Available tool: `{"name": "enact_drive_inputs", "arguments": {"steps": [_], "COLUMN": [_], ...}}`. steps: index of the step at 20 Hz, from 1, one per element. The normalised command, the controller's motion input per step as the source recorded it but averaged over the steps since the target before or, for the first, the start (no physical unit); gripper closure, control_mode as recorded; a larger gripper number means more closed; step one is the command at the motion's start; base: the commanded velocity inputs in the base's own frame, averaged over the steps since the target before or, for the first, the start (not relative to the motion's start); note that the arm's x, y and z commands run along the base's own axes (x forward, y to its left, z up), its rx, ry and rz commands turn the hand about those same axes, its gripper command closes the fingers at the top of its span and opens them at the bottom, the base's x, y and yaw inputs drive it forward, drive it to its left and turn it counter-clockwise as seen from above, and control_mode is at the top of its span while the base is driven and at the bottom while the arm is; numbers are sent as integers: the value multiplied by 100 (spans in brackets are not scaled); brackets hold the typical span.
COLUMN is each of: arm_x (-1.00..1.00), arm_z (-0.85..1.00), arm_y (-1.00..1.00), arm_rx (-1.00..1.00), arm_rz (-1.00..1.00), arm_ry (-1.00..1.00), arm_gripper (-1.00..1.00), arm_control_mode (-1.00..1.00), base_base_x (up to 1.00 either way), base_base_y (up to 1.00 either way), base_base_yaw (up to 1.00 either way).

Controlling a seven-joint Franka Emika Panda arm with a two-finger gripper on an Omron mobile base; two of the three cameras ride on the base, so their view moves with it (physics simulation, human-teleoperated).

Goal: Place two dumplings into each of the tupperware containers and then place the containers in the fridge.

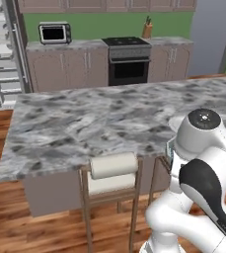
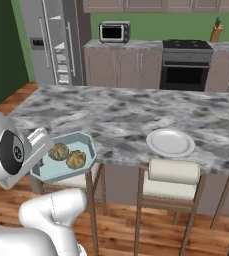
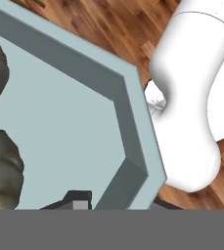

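The pale blue-green tub (image 2: 66,156) hangs in the air off the near left corner of the marble worktop (image 2: 126,117), carried by the arm, with wooden floor beneath it. Two dumplings (image 2: 68,155) lie in it side by side, touching, toward its far side. In the hand view the tub's angled corner wall (image 3: 128,132) runs across the picture, and one dark fingertip (image 3: 77,199) rises just inside that wall at about 6 o'clock — so the claw looks clenched on the tub's rim, one finger inside and the other presumably outside, though the outer finger is hidden.

The fridge (image 2: 51,40) stands at about 11 o'clock from the tub in the right base view, its door open and white shelves showing. A white plate (image 2: 170,142) rests on the worktop at 3 o'clock from the tub, above a stool (image 2: 172,180).

The tub looks stiff, thin-walled and light, probably smooth — a one-sided rim grip could let it tilt or slip. The dumplings are loose and round, so I judge they would roll if the tub tips; keeping it level matters.
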Motion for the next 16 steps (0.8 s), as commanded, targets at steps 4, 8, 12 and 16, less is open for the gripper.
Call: {"name": "enact_drive_inputs", "arguments": {"steps": [4,8,12,16], "arm_x": [0,0,0,0], "arm_z": [0,0,0,0], "arm_y": [0,0,0,0], "arm_rx": [0,0,0,0], "arm_rz": [0,0,0,0], "arm_ry": [0,0,0,0], "arm_gripper": [100,100,100,100], "arm_control_mode": [100,100,100,100], "base_base_x": [22,37,37,31], "base_base_y": [100,100,100,100], "base_base_yaw": [-8,-10,-11,-11]}}
